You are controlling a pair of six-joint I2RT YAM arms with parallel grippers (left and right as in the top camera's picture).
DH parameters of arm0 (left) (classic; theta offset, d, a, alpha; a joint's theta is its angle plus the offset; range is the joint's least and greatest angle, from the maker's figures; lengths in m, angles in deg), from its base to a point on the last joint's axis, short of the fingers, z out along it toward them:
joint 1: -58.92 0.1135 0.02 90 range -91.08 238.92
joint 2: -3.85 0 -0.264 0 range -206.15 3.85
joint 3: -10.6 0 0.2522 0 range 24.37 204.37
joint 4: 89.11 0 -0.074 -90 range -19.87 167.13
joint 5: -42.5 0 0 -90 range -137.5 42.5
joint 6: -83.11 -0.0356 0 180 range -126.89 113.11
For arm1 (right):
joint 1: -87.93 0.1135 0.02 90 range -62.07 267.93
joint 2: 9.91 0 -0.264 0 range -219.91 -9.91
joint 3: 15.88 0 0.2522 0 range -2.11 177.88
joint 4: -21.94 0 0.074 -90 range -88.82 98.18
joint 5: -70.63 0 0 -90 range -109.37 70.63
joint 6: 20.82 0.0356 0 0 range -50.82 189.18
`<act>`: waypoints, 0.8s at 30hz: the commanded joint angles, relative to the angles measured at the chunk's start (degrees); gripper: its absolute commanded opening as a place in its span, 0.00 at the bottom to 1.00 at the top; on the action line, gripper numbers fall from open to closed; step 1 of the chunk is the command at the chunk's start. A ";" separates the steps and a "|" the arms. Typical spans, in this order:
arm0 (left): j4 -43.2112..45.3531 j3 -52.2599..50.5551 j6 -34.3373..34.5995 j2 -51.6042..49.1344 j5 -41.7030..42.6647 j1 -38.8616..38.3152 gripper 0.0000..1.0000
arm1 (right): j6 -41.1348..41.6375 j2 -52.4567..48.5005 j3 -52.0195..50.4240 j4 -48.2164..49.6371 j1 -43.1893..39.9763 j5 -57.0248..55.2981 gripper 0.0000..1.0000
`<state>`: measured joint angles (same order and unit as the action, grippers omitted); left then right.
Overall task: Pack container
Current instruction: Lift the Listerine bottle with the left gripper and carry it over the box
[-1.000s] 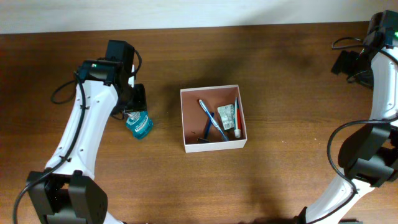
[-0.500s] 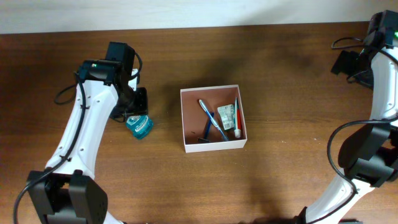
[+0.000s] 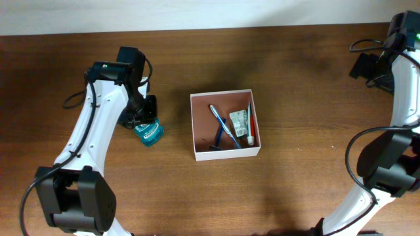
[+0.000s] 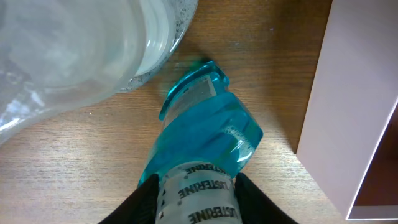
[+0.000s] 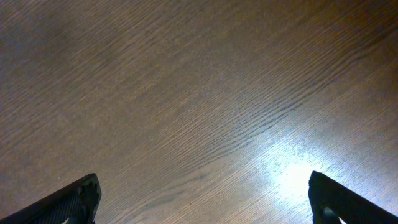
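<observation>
Teal bottle rests on the table at the left. The left gripper pinches its labelled neck, fingers narrow against both sides. Near its right, mid-table, sits the white-walled container with small toiletries inside. Far right, the right gripper hangs wide open over bare wood.

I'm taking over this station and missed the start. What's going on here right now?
The left arm's fingers are closed on the capped neck of a teal mouthwash bottle, which stands on the table just left of the container. The container holds a few toiletries, and the bottle is not yet in it. The right arm's fingers stand wide open over bare wood at the far right, holding nothing.
</observation>
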<state>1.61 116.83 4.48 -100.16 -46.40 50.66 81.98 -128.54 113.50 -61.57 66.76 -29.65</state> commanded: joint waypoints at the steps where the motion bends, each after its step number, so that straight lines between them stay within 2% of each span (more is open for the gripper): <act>1: -0.24 0.26 -0.35 -0.26 0.63 0.17 0.34 | -0.33 0.17 0.31 0.17 0.09 -0.70 0.98; 8: -2.56 2.60 -0.35 -0.11 0.63 0.15 0.26 | -0.33 0.17 0.31 0.17 0.09 -0.70 0.98; 13: -5.73 7.76 -0.35 -0.11 0.66 0.15 0.25 | -0.33 0.17 0.31 0.17 0.09 -0.70 0.98; 16: -8.94 12.44 -0.35 -0.11 0.94 0.04 0.25 | -0.33 0.17 0.31 0.17 0.09 -0.70 0.98; 20: -11.63 18.86 -0.37 -0.11 5.70 -0.94 0.22 | -0.33 0.17 0.31 0.17 0.09 -0.70 0.98; 24: -13.22 27.08 -0.79 -0.11 8.68 -4.46 0.21 | -0.33 0.17 0.31 0.17 0.09 -0.70 0.98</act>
<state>-11.01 137.29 4.48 -100.82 -42.01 49.03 81.98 -128.54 113.50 -61.55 66.76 -29.65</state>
